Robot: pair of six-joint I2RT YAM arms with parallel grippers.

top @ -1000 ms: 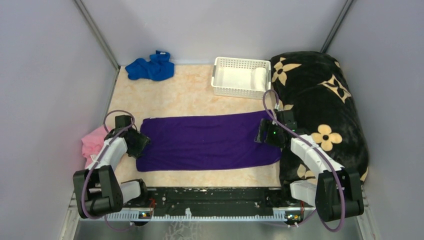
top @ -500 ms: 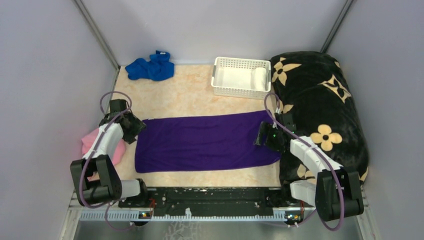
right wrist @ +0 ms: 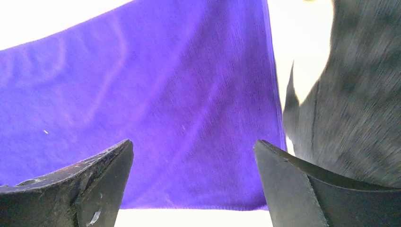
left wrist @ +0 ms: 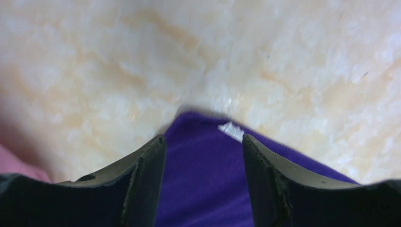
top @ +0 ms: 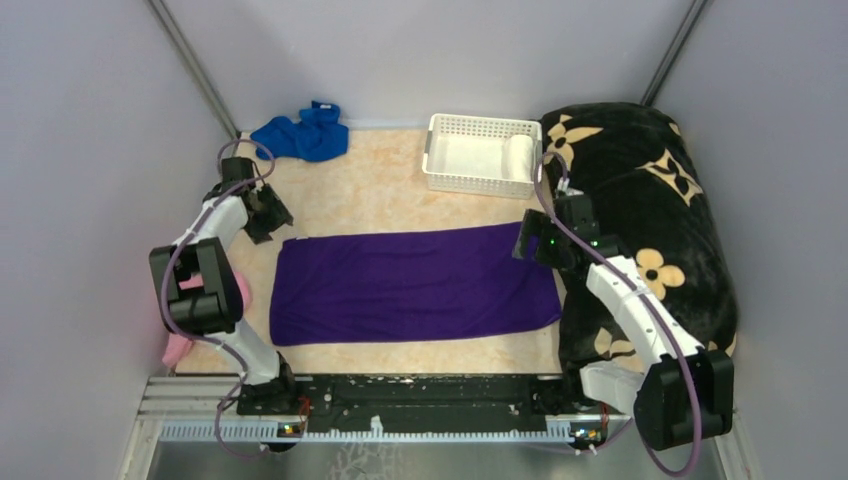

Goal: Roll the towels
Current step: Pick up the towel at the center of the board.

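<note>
The dark purple towel (top: 410,285) lies flat and spread across the middle of the table. My left gripper (top: 268,222) is open just beyond its far left corner. In the left wrist view that corner (left wrist: 203,156) with a small white tag (left wrist: 231,131) sits between the open fingers of my left gripper (left wrist: 204,142). My right gripper (top: 528,245) is open over the towel's right end, with purple cloth (right wrist: 165,94) under it in the right wrist view (right wrist: 194,146). The bright blue towel (top: 300,135) lies crumpled at the back left. The cream-white towel (top: 518,155) lies rolled in the basket.
A white slotted basket (top: 470,180) stands at the back centre. The big black flowered blanket (top: 650,220) fills the right side, close against my right arm. A pink cloth (top: 238,292) lies at the left edge by the left arm. Grey walls close in both sides.
My left gripper has swung away from the towel's near left edge to its far left corner. My right gripper has shifted slightly farther back along the towel's right end.
</note>
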